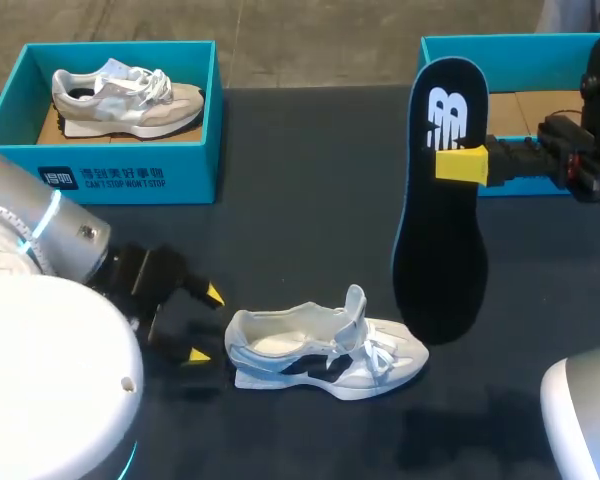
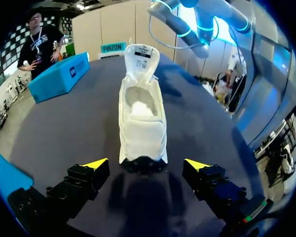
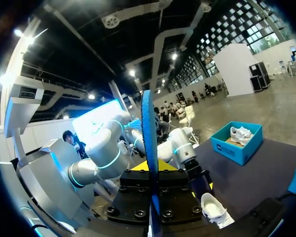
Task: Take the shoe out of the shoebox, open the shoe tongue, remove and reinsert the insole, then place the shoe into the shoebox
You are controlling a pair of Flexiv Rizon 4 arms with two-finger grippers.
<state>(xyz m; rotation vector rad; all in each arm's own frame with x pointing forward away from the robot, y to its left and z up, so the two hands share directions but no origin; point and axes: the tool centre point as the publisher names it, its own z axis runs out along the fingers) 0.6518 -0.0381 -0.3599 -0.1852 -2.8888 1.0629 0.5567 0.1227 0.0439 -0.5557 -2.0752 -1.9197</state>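
A white shoe (image 1: 325, 350) with dark side stripes lies on the dark table, its tongue pulled upright. My left gripper (image 1: 202, 325) stands open just behind the heel, touching nothing. In the left wrist view the shoe (image 2: 140, 118) points away from the open gripper (image 2: 145, 165), its inside bare. My right gripper (image 1: 460, 165) is shut on a black insole (image 1: 440, 220), held upright in the air above and to the right of the shoe. The right wrist view shows the insole (image 3: 149, 143) edge-on between the fingers, with the shoe (image 3: 214, 210) far below.
A teal shoebox (image 1: 110, 170) at the back left holds a second pale shoe (image 1: 130, 100). Another teal shoebox (image 1: 540, 60) stands at the back right, behind my right arm, with brown cardboard showing inside.
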